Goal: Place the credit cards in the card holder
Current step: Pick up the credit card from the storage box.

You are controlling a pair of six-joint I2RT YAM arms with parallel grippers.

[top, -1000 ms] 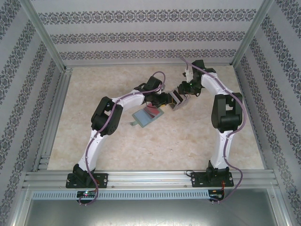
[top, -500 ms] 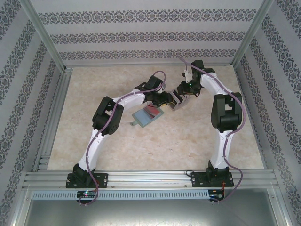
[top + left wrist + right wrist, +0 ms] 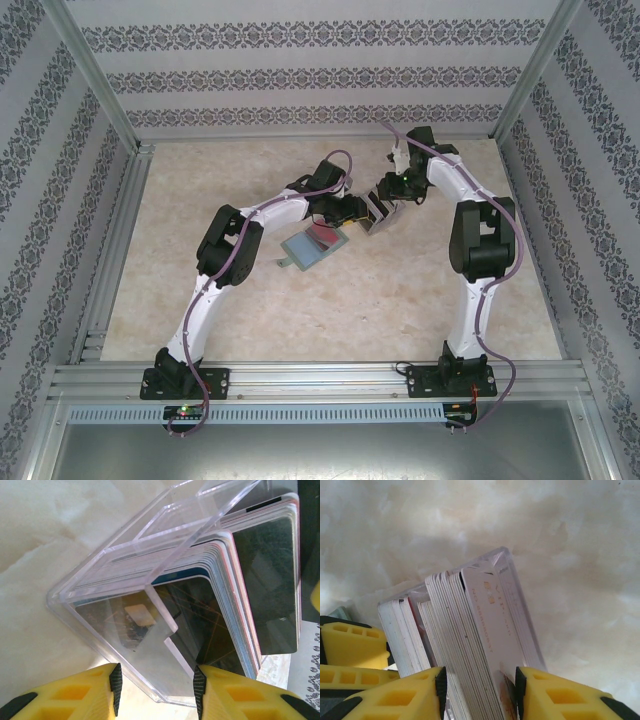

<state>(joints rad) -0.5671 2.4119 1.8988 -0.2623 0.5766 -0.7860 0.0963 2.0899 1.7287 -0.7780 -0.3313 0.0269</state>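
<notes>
A pale beige, marble-patterned table [image 3: 300,320] sits inside a booth. Its walls [image 3: 300,80] are papered in grey ornamental stripes, and bare aluminium rails [image 3: 300,375] run along the near edge and up the corners.

The pale green, rounded rectangular folding card holder [image 3: 312,245] lies open and flat near the table's middle, with its grey and red inside facing up. Its long axis runs diagonally from near-left to far-right, and the red part is at the far end.

Just to its right, a clear hard-plastic box [image 3: 378,215] sits between the two arms. In the left wrist view, the left gripper [image 3: 157,690] has its yellow jaws part open at one corner of that box. The box holds a fanned stack of thin rectangular credit cards [image 3: 265,580], the nearest ones showing dark faces.

In the right wrist view, the right gripper [image 3: 480,690] has its jaws part open across the thickness of part of the stack. These cards stand on edge. Their long axis points straight away from the jaws, and their far short ends sit in the clear box. A further bundle of cards sits just outside the jaws, on the left.
</notes>
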